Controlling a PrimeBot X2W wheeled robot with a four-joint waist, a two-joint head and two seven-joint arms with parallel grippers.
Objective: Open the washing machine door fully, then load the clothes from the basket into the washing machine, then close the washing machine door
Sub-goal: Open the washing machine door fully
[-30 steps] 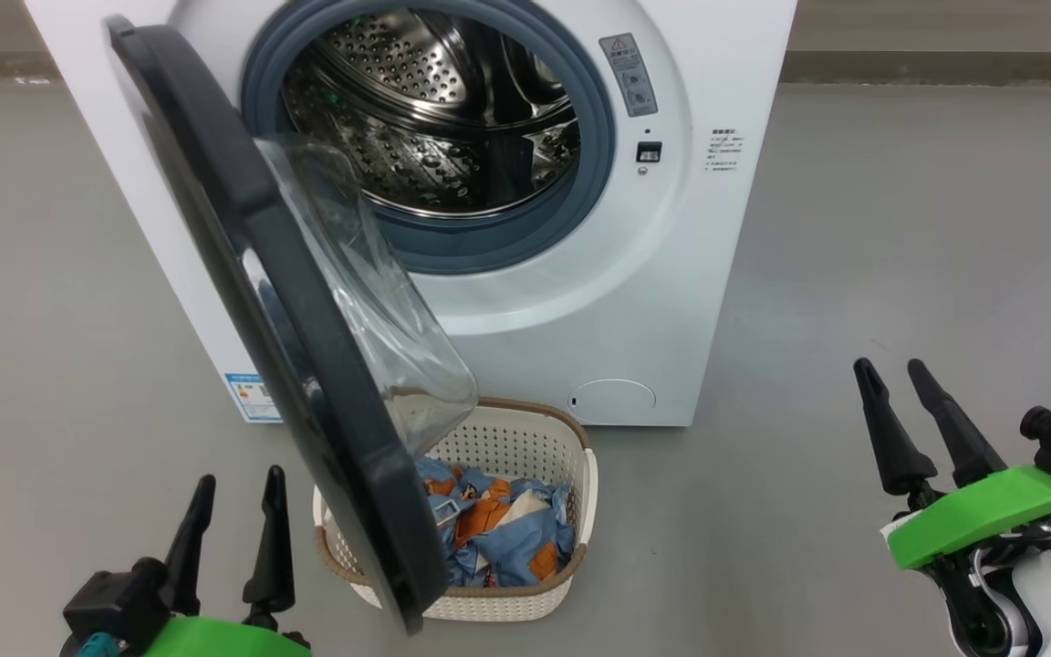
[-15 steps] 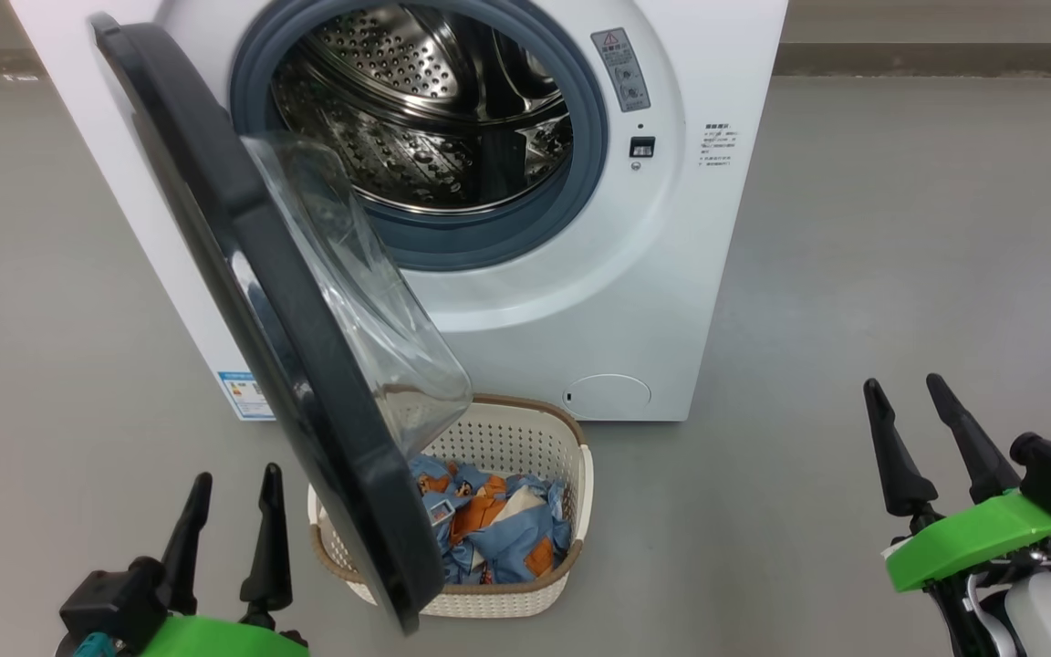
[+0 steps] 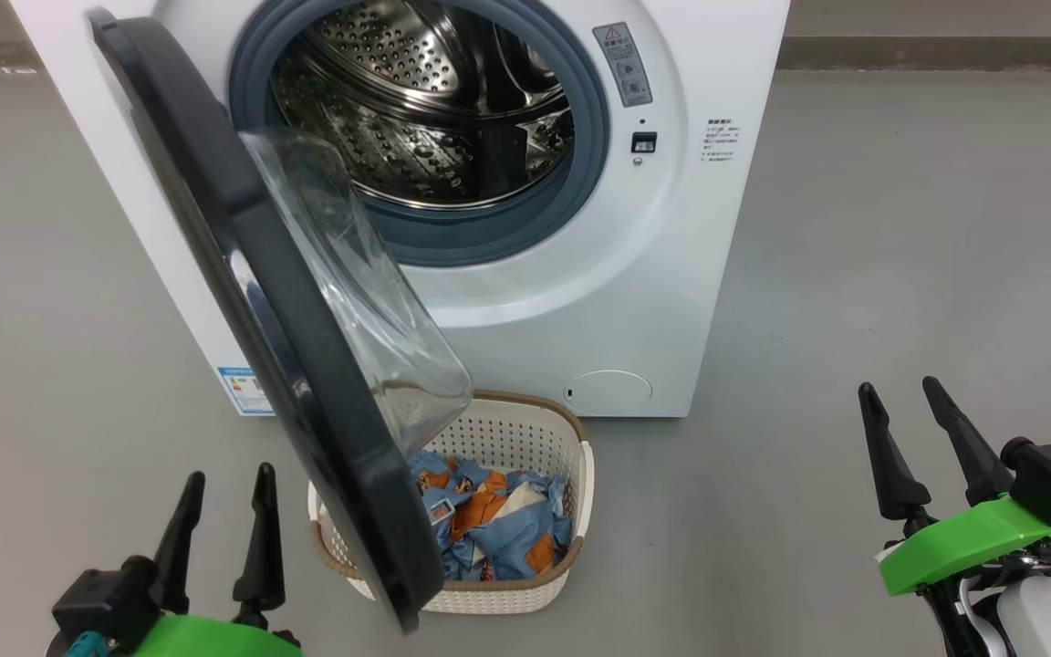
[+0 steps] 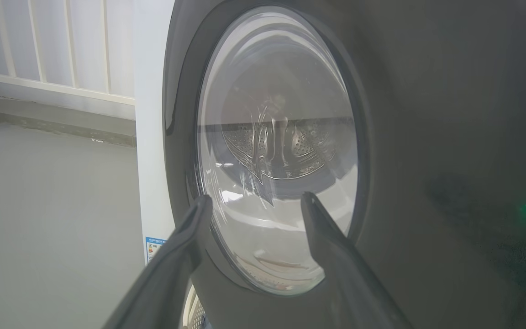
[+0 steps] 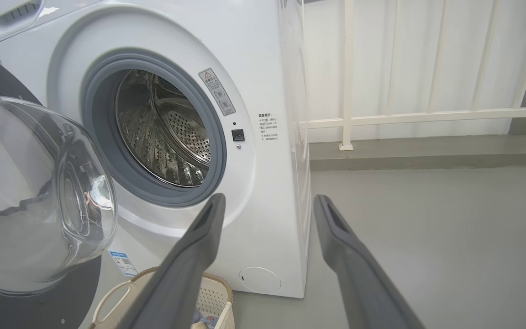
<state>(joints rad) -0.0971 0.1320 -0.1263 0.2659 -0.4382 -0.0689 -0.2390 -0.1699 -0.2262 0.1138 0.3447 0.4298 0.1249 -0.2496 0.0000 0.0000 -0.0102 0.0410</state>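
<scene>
The white washing machine (image 3: 635,265) (image 5: 263,55) stands ahead with its steel drum (image 3: 425,109) (image 5: 162,132) bare. Its washing machine door (image 3: 252,283) (image 4: 272,137) (image 5: 25,201) hangs swung out toward me, black ring and clear glass bowl partly over the basket (image 3: 571,456) (image 5: 213,292) on the floor. Light-blue and orange clothes (image 3: 498,529) lie in the basket. My left gripper (image 3: 224,484) (image 4: 254,201) is open, low at the left of the door, facing its outer glass. My right gripper (image 3: 900,397) (image 5: 267,201) is open, off to the right of the machine, holding nothing.
Grey floor (image 3: 900,228) spreads to both sides of the machine. A white railing (image 5: 427,116) and a low kerb (image 5: 427,155) run behind it. A blue label (image 3: 241,391) sits at the machine's lower left corner.
The head view has shifted slightly. The right gripper has sunk a little lower in view; the left gripper sits slightly further left. Door, basket and clothes are unmoved.
</scene>
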